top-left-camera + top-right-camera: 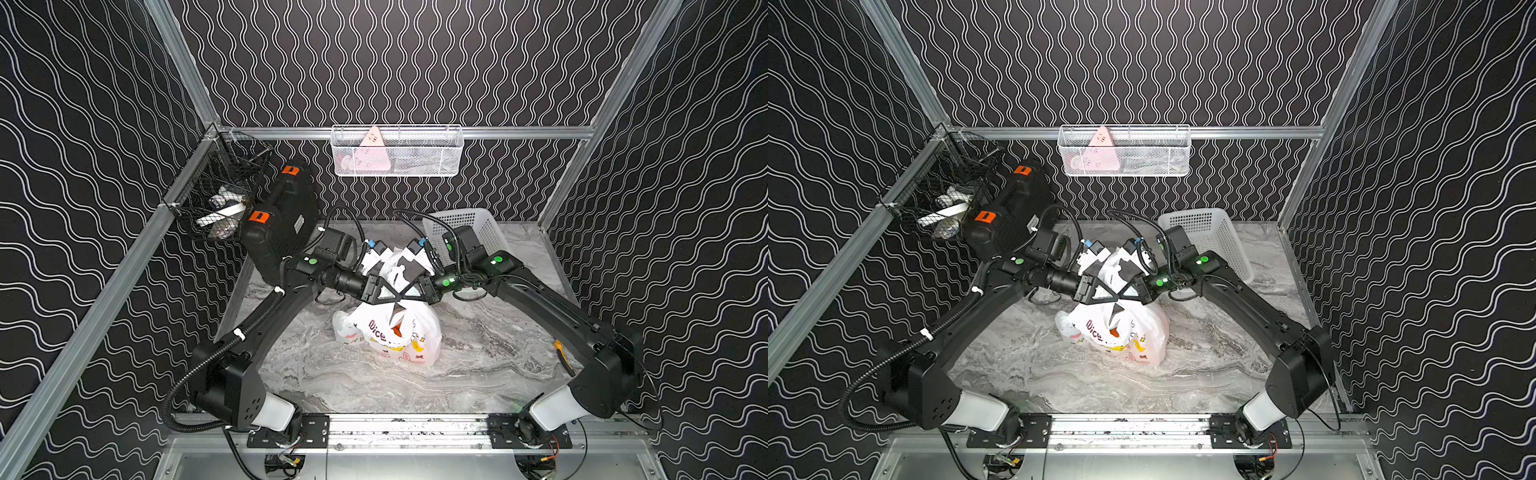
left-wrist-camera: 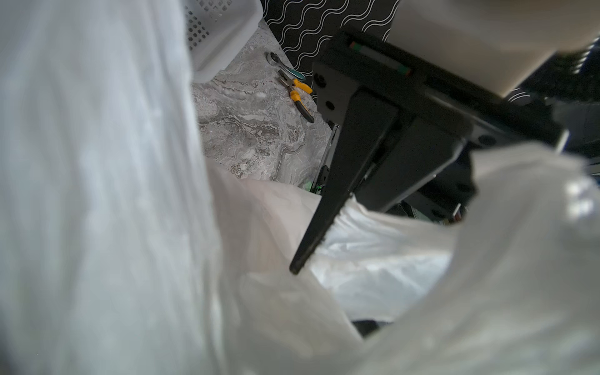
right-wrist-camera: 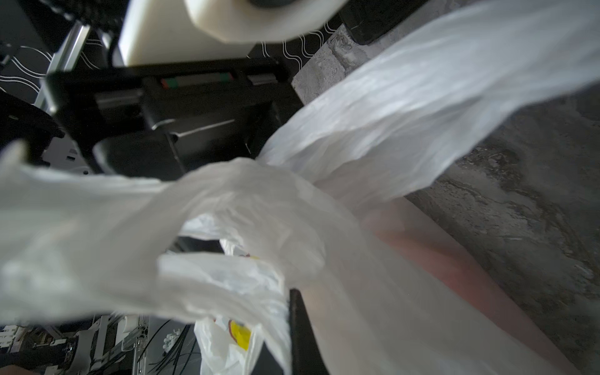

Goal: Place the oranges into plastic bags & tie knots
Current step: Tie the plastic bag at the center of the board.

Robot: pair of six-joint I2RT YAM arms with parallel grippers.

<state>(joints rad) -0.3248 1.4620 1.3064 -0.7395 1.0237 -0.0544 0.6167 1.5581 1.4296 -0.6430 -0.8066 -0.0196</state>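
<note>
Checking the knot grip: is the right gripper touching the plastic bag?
Touching. In the left wrist view the right gripper has its jaws shut, and the plastic bag lies pressed against their toothed edge.

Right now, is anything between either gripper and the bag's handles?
Nothing visible. Both grippers are at the handles, above the plastic bag on the table. The right gripper is shut on handle plastic. The left gripper sits right beside it, but I cannot tell whether its jaws are open.

Marbled tabletop point(image 1: 478, 370) being occupied by plastic bag point(image 1: 426, 343) centrally, perforated basket point(image 1: 478, 224) at back, pliers point(image 2: 298, 95) near right edge.
</note>
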